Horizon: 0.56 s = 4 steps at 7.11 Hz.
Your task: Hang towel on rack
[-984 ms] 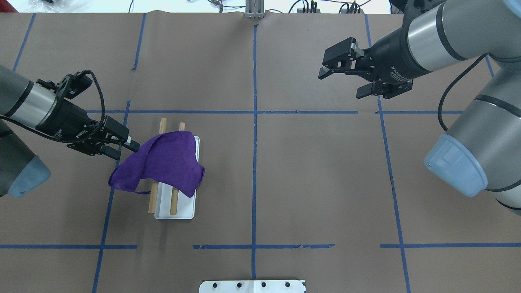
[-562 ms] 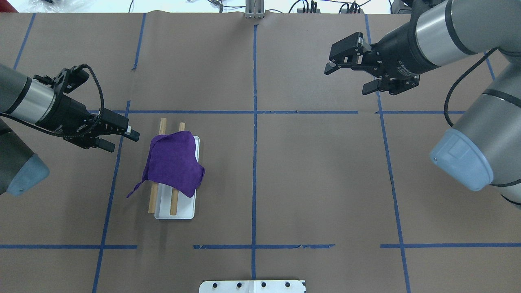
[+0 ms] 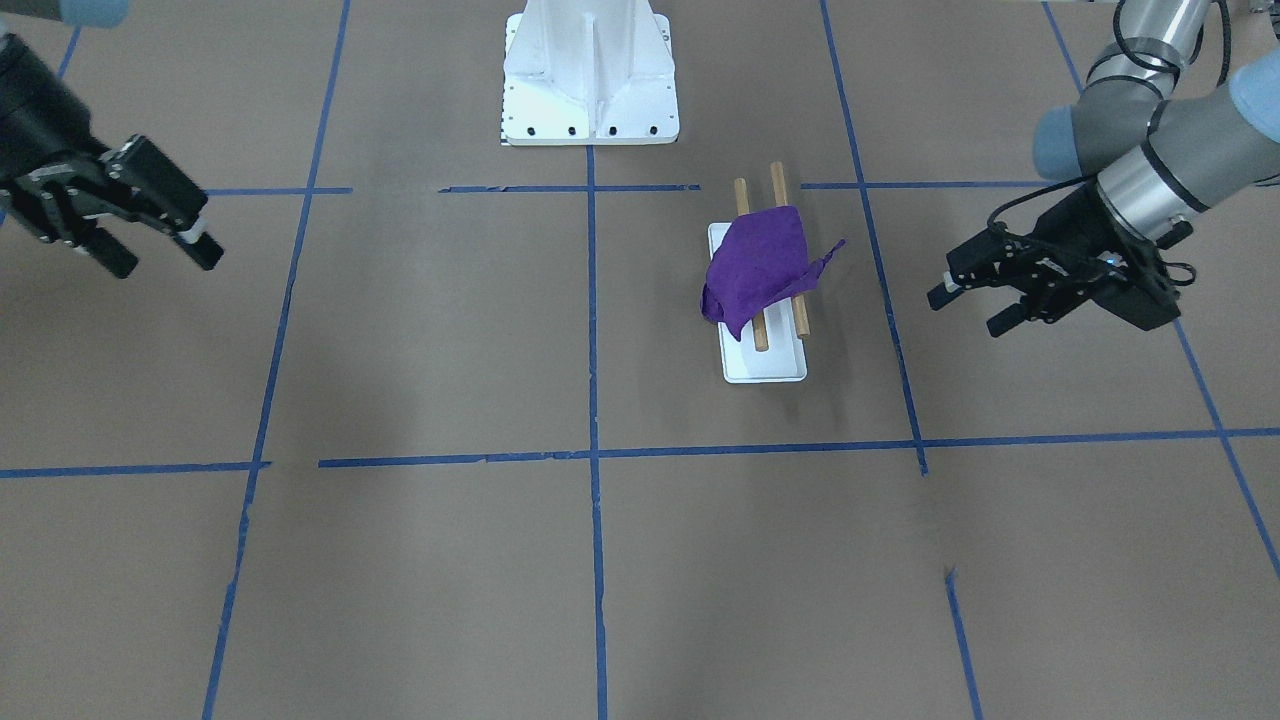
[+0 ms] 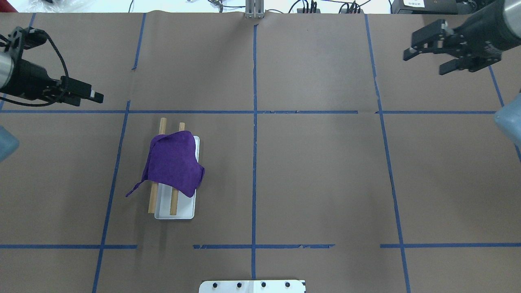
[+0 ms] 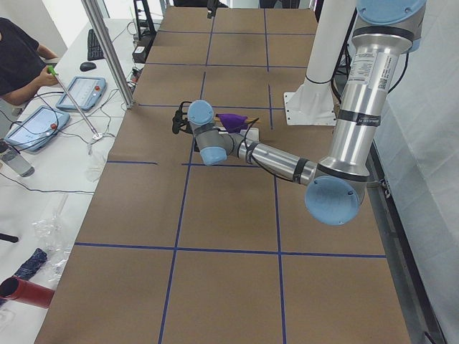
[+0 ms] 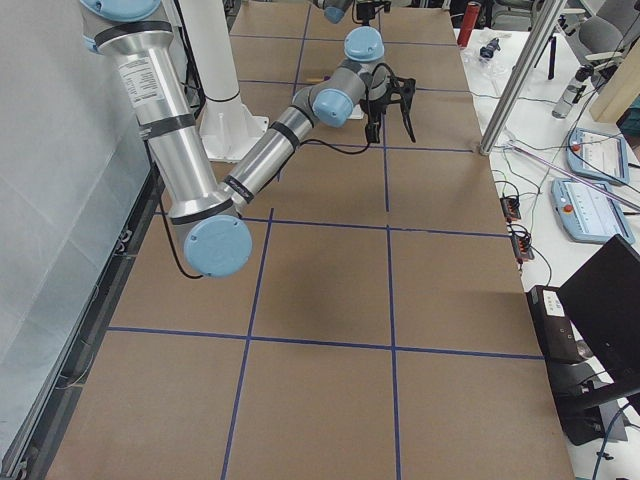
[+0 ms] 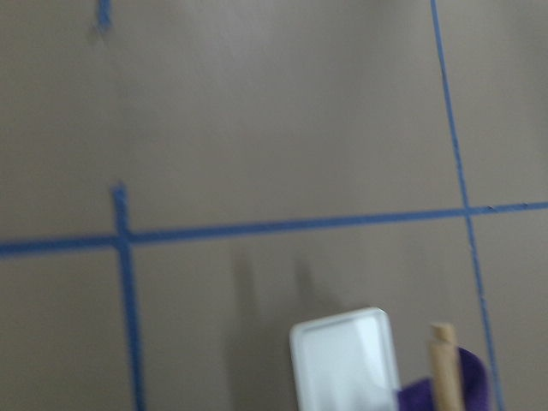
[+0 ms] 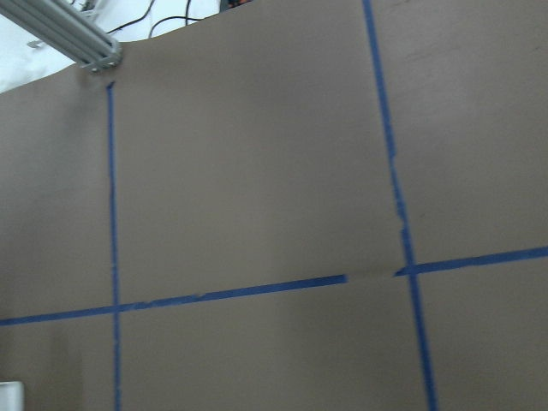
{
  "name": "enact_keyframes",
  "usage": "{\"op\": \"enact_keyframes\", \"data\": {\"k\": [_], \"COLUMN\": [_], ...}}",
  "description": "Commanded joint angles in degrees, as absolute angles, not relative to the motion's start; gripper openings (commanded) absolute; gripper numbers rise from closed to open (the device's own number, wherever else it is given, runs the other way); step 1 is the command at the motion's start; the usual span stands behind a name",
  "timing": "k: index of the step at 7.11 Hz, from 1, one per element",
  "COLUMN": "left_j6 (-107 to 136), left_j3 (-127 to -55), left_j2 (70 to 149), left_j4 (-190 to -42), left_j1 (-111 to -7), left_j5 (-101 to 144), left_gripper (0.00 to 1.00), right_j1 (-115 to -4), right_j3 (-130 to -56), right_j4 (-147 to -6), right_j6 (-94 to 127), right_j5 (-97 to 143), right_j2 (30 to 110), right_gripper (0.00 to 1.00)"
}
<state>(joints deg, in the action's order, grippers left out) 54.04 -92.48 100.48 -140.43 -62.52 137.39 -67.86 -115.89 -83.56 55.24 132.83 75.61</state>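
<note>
The purple towel [image 4: 173, 162] lies draped over the two wooden dowels of the rack [image 4: 183, 211], with one corner hanging off its left side. It also shows in the front view [image 3: 760, 262], over the rack's white base [image 3: 765, 365]. My left gripper [image 4: 91, 99] is open and empty, well back and left of the rack, and it shows in the front view [image 3: 965, 312]. My right gripper [image 4: 425, 63] is open and empty at the far right rear, also seen in the front view [image 3: 165, 262]. The left wrist view shows the base's end [image 7: 342, 360], one dowel tip [image 7: 443, 368] and a bit of towel [image 7: 469, 387].
The large white bolted pedestal [image 3: 590, 80] stands at the robot's side of the table, its edge low in the overhead view [image 4: 252, 286]. Blue tape lines cross the brown table cover [image 4: 325, 171]. An operator sits beyond the far edge [image 5: 18, 57].
My left gripper let go of the towel's corner and drew back and away to the left. The corner dropped beside the rack. My right gripper drew away to the right.
</note>
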Motion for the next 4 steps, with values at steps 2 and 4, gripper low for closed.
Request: {"op": "enact_keyframes", "data": {"k": [2, 4], "left_j6": [25.0, 8.1], "left_j3": [-85.3, -85.1], "left_j2": [94.3, 91.1], "left_j4": [-140.3, -132.4], "left_j1": [-74.1, -81.7], "left_j5": [135.6, 135.2], "left_gripper": [1.00, 1.00], "right_j1": [-81.0, -87.7], "right_j3": [-103.7, -92.4], "right_j4": [-83.7, -92.2], "right_j6": [18.3, -6.2], "right_j5": [134.9, 134.1], "right_j2": [84.5, 84.1], "right_gripper": [1.00, 1.00]}}
